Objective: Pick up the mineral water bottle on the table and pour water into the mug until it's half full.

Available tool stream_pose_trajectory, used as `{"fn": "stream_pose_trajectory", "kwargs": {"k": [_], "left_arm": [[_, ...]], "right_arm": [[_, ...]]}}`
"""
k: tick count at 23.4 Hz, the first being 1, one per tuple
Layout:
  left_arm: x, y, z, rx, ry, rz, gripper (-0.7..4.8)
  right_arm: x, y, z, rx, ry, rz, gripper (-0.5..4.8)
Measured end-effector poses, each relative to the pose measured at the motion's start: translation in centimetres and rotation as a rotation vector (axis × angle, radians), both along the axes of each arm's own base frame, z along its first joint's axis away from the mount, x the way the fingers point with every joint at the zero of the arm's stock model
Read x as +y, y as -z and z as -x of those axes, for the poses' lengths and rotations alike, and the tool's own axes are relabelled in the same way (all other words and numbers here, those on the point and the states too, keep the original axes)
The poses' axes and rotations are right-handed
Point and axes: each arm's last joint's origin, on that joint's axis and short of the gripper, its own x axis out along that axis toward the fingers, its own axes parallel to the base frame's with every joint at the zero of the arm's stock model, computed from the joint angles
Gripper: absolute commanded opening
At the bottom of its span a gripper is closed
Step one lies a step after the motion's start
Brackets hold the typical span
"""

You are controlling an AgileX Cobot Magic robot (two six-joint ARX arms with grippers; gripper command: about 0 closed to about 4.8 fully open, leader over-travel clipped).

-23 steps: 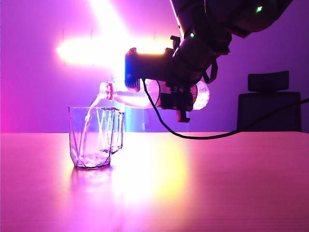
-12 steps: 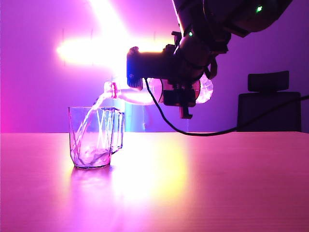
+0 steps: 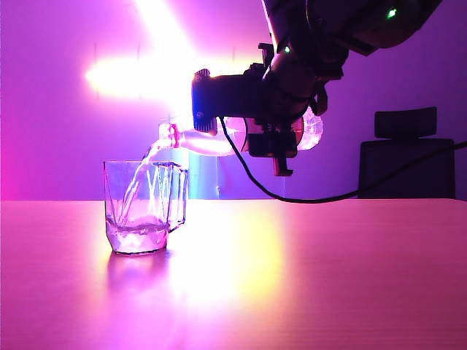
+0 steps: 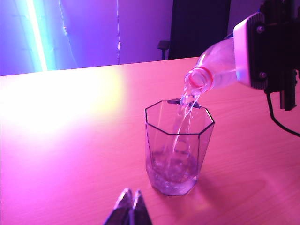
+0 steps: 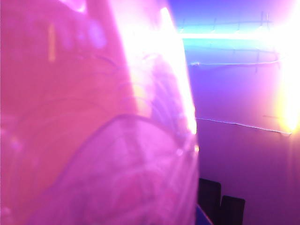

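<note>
The mineral water bottle [image 3: 201,143] lies almost level in the air, and my right gripper [image 3: 270,146] is shut on its body. Its red-ringed neck [image 3: 167,134] hangs over the mug [image 3: 143,211], a clear faceted glass standing on the table [image 3: 314,277]. A stream of water [image 3: 134,187] falls from the mouth into the mug, which holds water in its lower part. The left wrist view shows the same bottle [image 4: 216,62], stream and mug [image 4: 178,146]. My left gripper [image 4: 131,199] is shut and empty, low in front of the mug. The bottle [image 5: 93,140] fills most of the right wrist view.
A black cable [image 3: 292,201] droops from the right arm to just above the table. A dark chair [image 3: 406,153] stands behind the table at the right. Bright light strips glare on the back wall and on the tabletop.
The bottle's base has lifted a little and its neck has shifted slightly right. Water keeps pouring, and the level in the mug has risen. The left gripper has not moved.
</note>
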Motion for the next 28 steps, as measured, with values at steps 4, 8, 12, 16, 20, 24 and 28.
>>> {"fn": "stream_pose_trajectory", "kwargs": {"k": [4,8,12,16,20,24,28], "left_arm": [[0.00,0.00,0.00,0.000,0.000,0.000,-0.02],[0.00,0.00,0.00,0.000,0.000,0.000,-0.02],[0.00,0.00,0.00,0.000,0.000,0.000,-0.02],[0.00,0.00,0.00,0.000,0.000,0.000,-0.02],[0.00,0.00,0.00,0.000,0.000,0.000,-0.02],[0.00,0.00,0.00,0.000,0.000,0.000,-0.02],[0.00,0.00,0.00,0.000,0.000,0.000,-0.02]], "right_arm": [[0.00,-0.03,-0.01,-0.003,0.003,-0.001,2.63],[-0.01,-0.04,-0.02,-0.005,0.002,0.002,2.63],[-0.01,-0.04,-0.02,-0.005,0.002,0.002,2.63],[-0.01,-0.05,-0.02,-0.005,0.002,0.002,2.63],[-0.01,-0.06,-0.02,-0.006,0.002,0.001,2.63],[0.02,-0.07,-0.01,0.004,0.015,-0.050,2.63],[0.55,-0.06,0.39,0.012,0.004,-0.078,2.63]]}}
